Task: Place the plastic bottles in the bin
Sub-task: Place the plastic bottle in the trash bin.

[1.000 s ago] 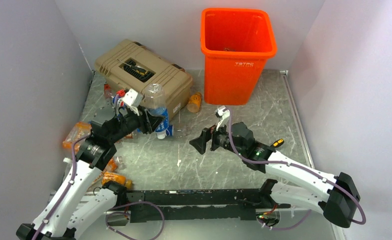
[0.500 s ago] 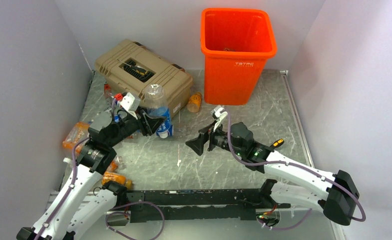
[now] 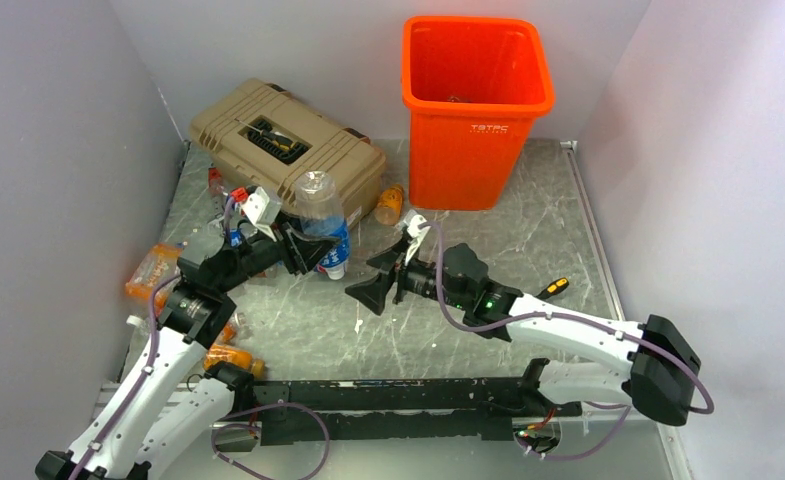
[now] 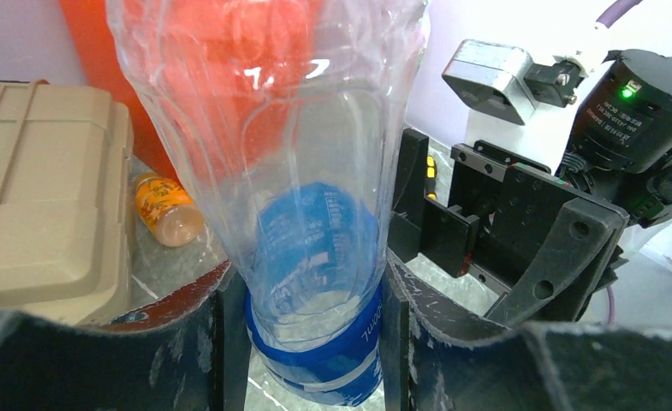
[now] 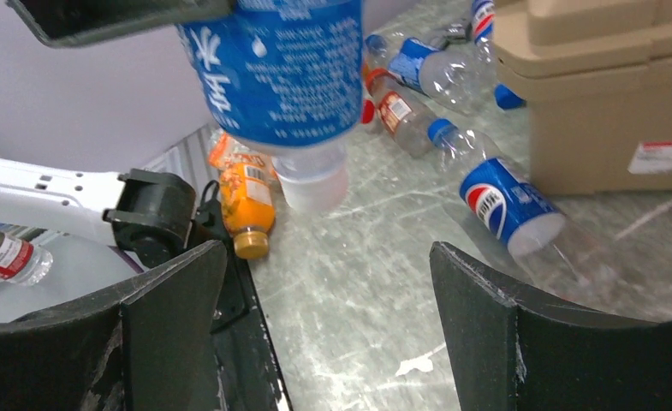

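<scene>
Top external view: nearest the arm bases, an orange drink bottle [image 3: 230,357] lies on the grey marbled table [image 3: 528,235] beside the left arm's lower link, and another orange bottle [image 3: 151,272] lies further out by the left wall. Past these, mid-table, the left gripper [image 4: 313,338] pinches a clear bottle [image 3: 318,205] with a blue label, its jaws clamped on the labelled part. The bottle is held off the table and upside down, its white cap pointing at the tabletop and its wide clear base uppermost. Just to its right, the right gripper [image 3: 365,278] faces the bottle with its jaws spread wide and nothing between them; its wrist view shows the blue label and cap hanging ahead of the gap, not touched. Behind the held bottle, several loose bottles lie on the table, among them a blue-labelled bottle [image 5: 508,205] on its side against the tan toolbox [image 3: 288,140]. A small orange bottle [image 3: 389,205] lies on its side between the toolbox's right corner and the bin [image 3: 478,150]. The bin stands upright at the far edge against the back wall, well apart from the held bottle.
</scene>
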You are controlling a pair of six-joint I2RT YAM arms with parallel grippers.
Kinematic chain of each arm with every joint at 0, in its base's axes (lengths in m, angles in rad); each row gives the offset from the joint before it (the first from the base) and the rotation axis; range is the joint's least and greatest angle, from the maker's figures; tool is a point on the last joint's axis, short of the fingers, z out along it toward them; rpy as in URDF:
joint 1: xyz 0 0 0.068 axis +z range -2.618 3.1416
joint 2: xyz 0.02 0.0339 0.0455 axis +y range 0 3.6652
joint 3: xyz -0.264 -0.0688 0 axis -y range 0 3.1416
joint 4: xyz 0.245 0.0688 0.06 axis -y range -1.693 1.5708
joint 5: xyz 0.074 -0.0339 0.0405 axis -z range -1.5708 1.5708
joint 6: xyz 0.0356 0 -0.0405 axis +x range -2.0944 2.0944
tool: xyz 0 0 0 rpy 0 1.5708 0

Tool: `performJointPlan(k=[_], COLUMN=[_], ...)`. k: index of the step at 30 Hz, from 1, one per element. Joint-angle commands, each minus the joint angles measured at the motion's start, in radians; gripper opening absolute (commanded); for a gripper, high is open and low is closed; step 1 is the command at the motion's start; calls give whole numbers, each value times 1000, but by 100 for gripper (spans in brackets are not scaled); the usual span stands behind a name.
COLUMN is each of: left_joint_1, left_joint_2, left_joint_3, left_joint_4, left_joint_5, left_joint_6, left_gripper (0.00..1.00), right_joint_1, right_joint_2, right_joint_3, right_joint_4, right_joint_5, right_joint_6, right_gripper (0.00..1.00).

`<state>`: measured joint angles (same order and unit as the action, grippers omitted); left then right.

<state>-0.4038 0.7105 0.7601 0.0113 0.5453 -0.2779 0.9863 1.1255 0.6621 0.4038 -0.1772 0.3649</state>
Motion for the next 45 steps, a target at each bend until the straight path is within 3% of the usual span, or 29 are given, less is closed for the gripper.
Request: performJointPlan(k=[1,5,13,18,23,27,28,30,31,32,34,45], left_joint_1=[-3,-3,-4,-4,-6,-6,-6,-7,-7,-7,-7,-12], left_joint_2=[-7,1,-22,-22,-28,-24,-23,-23,-26,-28,-46,-52], left_joint_3=[-7,-12,-17,-18,-21,-21,-21,-21,-21,-21,-24,-37], left_joint_4=[100,120,117,125,124,126,125,123,121,118,111,136], left_joint_5=[72,99,94,105,93,95,96,92,85,76,41,44], left_joint_6=[-40,-60,-54,-59,-57,-60,-60,-61,-61,-63,-64,-66], left_gripper=[34,34,34,34,35,37,37,49,60,81,98,96], right_joint_1=[34,52,61,74,81,83,83,84,84,85,86,90], right_joint_2=[50,112,200,215,217,215,213,203,197,186,166,110], right_joint_3=[75,117,169,211,209,209,207,201,198,195,188,150], right_joint_4=[170,208,227,156,150,143,146,150,149,146,127,83], right_joint_5=[-8,25,94,103,69,66,67,68,71,83,108,114], right_joint_6=[-28,-38,-41,-101,-109,-101,-101,-103,-105,-108,-118,-123], right_gripper=[93,91,68,44,27,0,0,0,0,0,0,0])
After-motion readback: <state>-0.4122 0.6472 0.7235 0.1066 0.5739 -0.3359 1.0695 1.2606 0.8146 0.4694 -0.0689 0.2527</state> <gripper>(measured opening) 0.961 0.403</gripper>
